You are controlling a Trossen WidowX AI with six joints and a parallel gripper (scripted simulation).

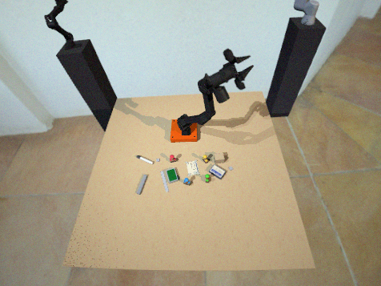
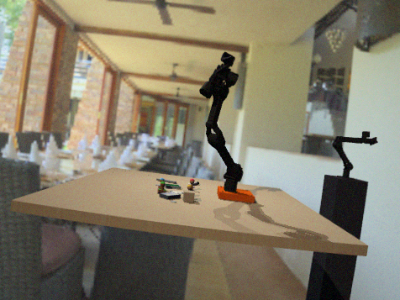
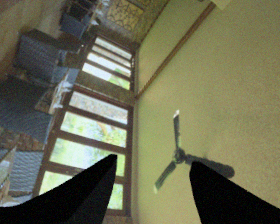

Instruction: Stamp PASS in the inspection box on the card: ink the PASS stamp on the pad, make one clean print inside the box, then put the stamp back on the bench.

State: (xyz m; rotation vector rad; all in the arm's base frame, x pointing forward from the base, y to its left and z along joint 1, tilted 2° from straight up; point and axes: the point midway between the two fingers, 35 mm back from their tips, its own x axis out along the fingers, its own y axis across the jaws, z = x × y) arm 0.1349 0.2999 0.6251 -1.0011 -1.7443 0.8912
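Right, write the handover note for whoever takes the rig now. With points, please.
Gripper (image 1: 252,61) (image 3: 154,165): part open, nothing between its fingers, raised high above the bench and aimed away from the work.
Card (image 1: 192,167): on the bench, between the green pad (image 1: 172,175) and the blue-and-white labelled box (image 1: 217,171).
Stamps: four colour-topped pieces stand around the card; which reads PASS, I cannot tell.
Done: no stamp picked up; a print cannot be made out.
Left: apparently inking, stamping, return.

Raised high above the orange base, bent at the joints; gripper (image 1: 251,61) (image 3: 154,165) up at the far side, pointing right in the top view, fingers apart, nothing between.
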